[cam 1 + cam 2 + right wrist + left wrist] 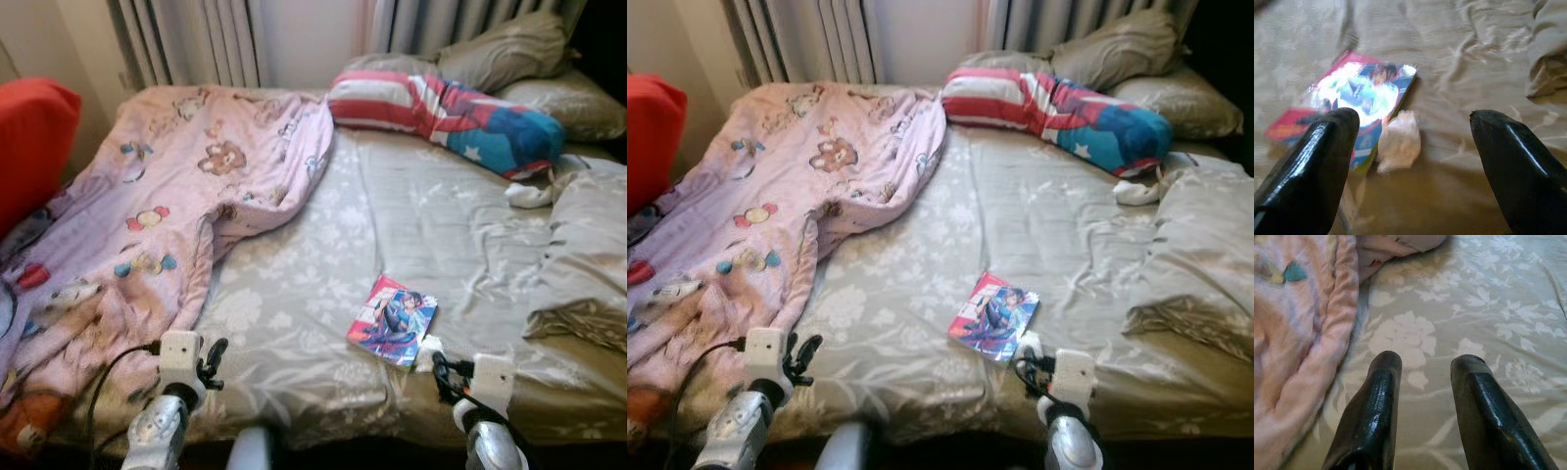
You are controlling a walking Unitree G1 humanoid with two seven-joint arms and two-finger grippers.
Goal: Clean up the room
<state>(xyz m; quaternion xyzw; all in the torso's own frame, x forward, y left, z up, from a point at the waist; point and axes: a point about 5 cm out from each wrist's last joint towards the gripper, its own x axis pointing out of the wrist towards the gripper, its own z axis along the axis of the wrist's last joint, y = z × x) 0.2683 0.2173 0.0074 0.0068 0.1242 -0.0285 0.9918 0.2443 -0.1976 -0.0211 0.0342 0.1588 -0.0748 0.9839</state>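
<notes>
Book (392,320) lies flat on the bed (392,225) near its front edge, a crumpled white tissue (1398,141) touching its corner. Right gripper (1415,147) hovers over both, fingers wide open. Left gripper (1422,406) open, empty, beside the pink blanket (167,225).

Two head cameras look forward and down from the foot of the bed (392,215), taking in its full length to the pillows (509,49). The left wrist camera faces close along its end effector (1422,406) at the sheet beside the blanket (1298,333). The right wrist camera looks close past its end effector (1415,171) at the book (1352,107), also seen from the head.
</notes>
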